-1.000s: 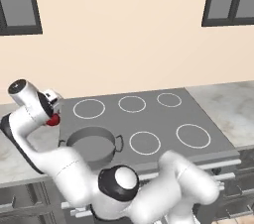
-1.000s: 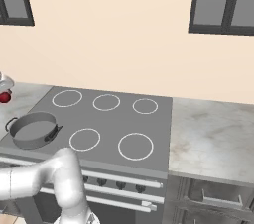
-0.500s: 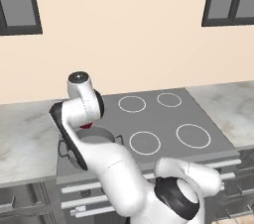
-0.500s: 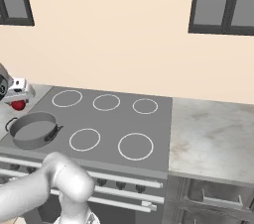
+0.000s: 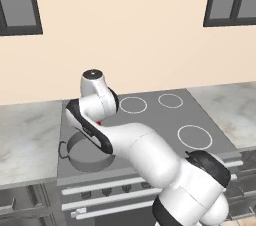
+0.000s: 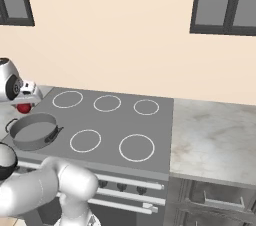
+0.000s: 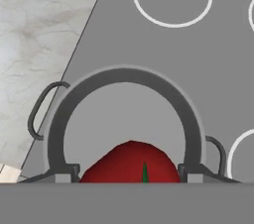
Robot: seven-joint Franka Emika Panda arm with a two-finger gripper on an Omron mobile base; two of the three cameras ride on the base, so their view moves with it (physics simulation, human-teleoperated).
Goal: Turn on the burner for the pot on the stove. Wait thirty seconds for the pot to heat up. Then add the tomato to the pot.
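My gripper (image 7: 129,173) is shut on the red tomato (image 7: 131,162), which bulges up between the two dark fingertips (image 7: 67,172). Straight below lies the grey pot (image 7: 124,77), round and empty, with a loop handle on each side. In the right base view the gripper (image 6: 22,101) hangs at the far left with the tomato (image 6: 23,108) just above the far rim of the pot (image 6: 34,131). The pot sits on the front left burner of the stove (image 6: 115,125). In the left base view the arm covers most of the hand, with a red sliver of tomato (image 5: 100,121) above the pot (image 5: 87,156).
White burner rings (image 6: 136,147) mark the grey cooktop, and dark knobs (image 6: 122,186) line its front. Marble counter lies to the left (image 5: 27,135) and right (image 6: 215,135) of the stove. The beige wall stands behind it.
The arm has swung right from over the left counter onto the stove, carrying the tomato over the pot. The grip has stayed the same.
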